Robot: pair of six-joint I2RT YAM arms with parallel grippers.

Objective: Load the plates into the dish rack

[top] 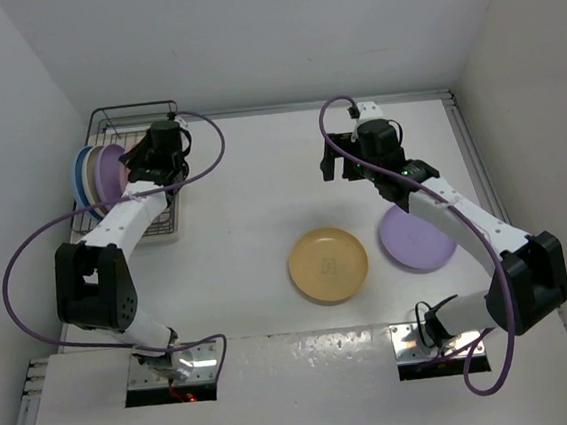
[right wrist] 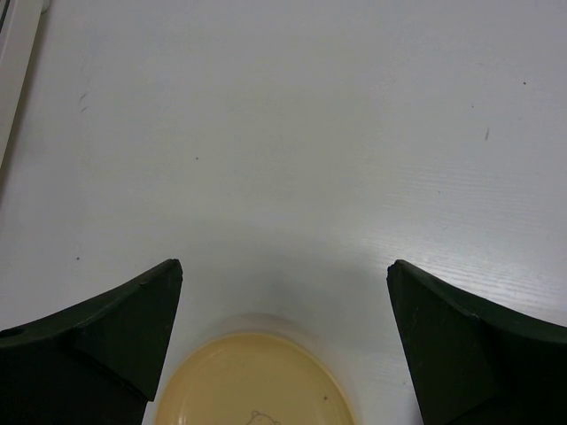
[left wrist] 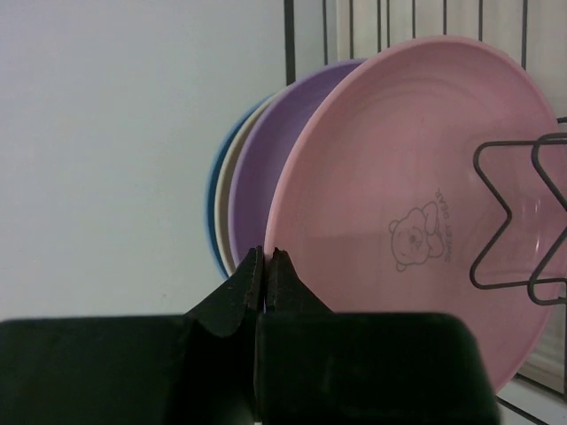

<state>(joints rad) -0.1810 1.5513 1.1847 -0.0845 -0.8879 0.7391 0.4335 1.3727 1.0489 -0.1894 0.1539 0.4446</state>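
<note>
Holding left gripper (left wrist: 266, 258) shut on the rim of pink plate (left wrist: 416, 204) in the dish rack (top: 131, 109). Holding right gripper (right wrist: 285, 266) wide open, empty, well right of rack.

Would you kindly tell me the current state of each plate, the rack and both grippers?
pink plate: on edge in dish rack, nearest left gripper.
racked lavender plate: on edge behind pink.
cream plate: on edge, next back.
blue plate: on edge, rearmost.
orange plate: flat on table.
loose lavender plate: flat on table, part hidden.
dish rack: holds four plates.
left gripper: shut, holding pink plate's rim.
right gripper: open, empty.
</note>
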